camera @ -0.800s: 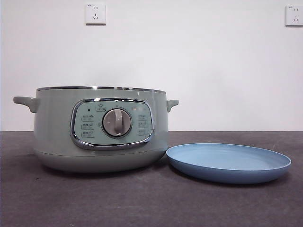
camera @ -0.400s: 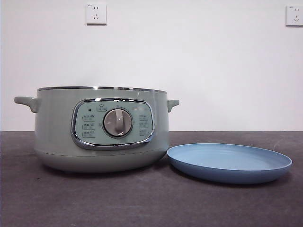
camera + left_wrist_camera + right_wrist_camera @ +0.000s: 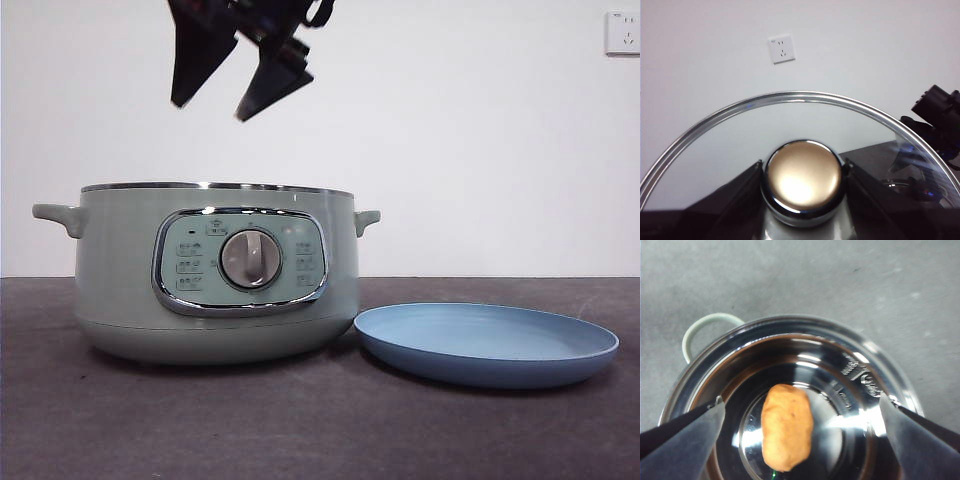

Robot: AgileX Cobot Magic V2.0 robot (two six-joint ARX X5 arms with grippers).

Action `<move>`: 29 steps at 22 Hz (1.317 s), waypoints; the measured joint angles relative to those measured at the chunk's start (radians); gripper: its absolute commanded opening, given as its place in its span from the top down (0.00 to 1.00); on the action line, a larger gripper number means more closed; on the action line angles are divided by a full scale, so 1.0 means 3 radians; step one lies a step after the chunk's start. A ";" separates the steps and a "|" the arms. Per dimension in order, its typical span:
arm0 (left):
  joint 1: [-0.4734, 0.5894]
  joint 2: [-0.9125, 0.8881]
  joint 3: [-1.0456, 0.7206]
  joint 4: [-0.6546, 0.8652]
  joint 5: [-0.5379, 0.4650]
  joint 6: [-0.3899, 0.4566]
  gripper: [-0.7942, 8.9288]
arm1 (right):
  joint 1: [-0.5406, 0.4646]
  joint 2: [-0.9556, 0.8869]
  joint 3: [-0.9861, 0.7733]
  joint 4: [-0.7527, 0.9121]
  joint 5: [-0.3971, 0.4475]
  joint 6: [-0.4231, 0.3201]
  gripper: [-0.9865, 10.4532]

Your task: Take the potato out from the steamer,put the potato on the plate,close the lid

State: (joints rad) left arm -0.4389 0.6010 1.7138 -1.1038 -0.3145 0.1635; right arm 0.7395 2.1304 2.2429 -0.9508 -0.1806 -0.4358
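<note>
The sage-green steamer stands uncovered at the left of the table. Seen from the right wrist, the brown-orange potato lies on the shiny bottom of the steamer. My right gripper hangs open above the pot, its jaws wide apart on either side of the potato and well above it. Away from the pot, my left gripper is shut on the knob of the glass lid, which it holds up. The lid does not show in the front view. The light-blue plate lies to the right of the steamer, with nothing on it.
The pot's side handles stick out left and right. A white wall with a socket stands behind the table. In the left wrist view a black arm shows through and past the lid's edge.
A black gripper has come down into the front view above the steamer; earlier no arm showed there. Steamer and plate stand as before.
</note>
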 measured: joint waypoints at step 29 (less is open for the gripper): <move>0.0000 0.0003 0.0000 -0.0237 0.0010 -0.0111 0.93 | -0.0020 0.0740 0.0009 -0.0052 0.0177 -0.0009 0.92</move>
State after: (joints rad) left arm -0.4389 0.6018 1.7138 -1.1748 -0.3115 0.1303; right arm 0.7334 2.3524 2.2456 -0.9665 -0.1276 -0.4385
